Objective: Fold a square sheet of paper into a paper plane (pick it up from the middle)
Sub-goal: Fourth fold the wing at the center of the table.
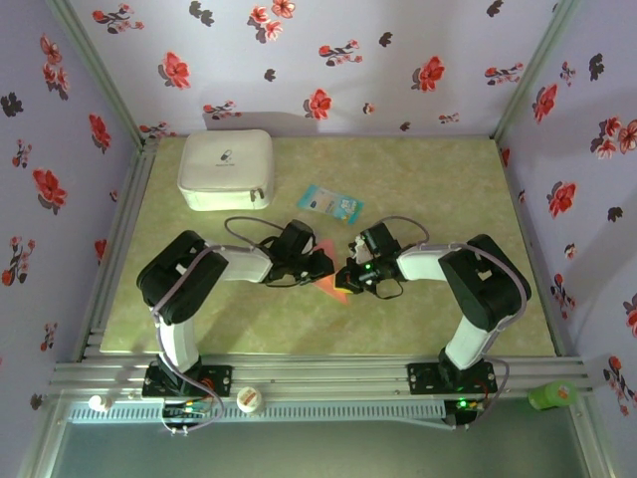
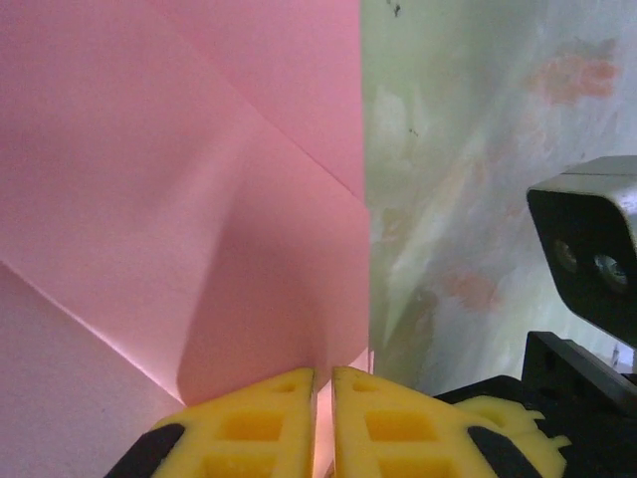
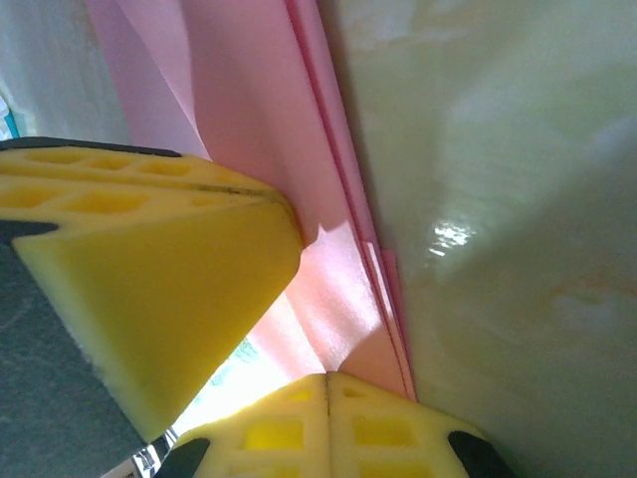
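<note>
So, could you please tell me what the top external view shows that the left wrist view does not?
Top view's extras: the white case at the back left, the blue packet to its right, and the whole left arm and right arm bending inward to meet mid-table. Left wrist view's extras: the creases across the pink paper, and the left gripper with its yellow fingers nearly together on the paper's lower edge. Shared: the pink paper, the green table, the left gripper, and the right arm's wrist close by.

White case (image 1: 226, 169) far left on table (image 1: 448, 179); blue packet (image 1: 329, 203) nearby.
</note>
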### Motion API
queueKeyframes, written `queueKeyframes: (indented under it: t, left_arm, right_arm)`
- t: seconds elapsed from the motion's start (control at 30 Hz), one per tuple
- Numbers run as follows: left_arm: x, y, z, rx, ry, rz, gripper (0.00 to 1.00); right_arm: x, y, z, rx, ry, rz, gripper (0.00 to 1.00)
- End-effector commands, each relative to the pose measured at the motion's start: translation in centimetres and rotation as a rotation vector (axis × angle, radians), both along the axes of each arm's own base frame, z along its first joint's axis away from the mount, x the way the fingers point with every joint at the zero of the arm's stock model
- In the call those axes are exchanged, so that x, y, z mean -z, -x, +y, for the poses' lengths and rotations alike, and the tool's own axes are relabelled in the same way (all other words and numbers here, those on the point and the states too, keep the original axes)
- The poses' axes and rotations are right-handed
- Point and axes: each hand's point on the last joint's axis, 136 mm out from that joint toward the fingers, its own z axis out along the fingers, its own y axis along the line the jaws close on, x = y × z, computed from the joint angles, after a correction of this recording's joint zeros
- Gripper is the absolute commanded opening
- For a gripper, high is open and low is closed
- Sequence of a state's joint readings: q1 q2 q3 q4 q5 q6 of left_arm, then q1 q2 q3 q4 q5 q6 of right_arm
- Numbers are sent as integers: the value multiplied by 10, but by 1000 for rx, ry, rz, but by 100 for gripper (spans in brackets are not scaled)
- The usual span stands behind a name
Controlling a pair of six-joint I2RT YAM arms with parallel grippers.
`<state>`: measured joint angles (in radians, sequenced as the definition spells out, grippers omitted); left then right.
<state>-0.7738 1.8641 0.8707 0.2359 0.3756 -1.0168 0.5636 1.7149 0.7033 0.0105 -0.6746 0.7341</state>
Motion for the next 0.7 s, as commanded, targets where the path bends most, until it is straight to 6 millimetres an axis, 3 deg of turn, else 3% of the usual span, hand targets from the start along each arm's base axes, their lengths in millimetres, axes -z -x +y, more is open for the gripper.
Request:
queueKeyframes:
  t: [0.0, 0.2, 0.4, 0.67]
  left_arm:
    - [37, -8, 38, -118, -107, 43, 14]
    - [31, -28, 55, -181, -154, 54, 14]
    - [30, -43, 62, -181, -197, 59, 6]
    - [31, -61, 70, -197, -236, 55, 6]
  right_arm:
    - [38, 27, -31, 28, 179, 122, 0]
    - [38, 30, -33, 17, 189, 123, 0]
    - [35, 30, -35, 10, 199, 107, 0]
    - [37, 31, -37, 2, 206, 98, 0]
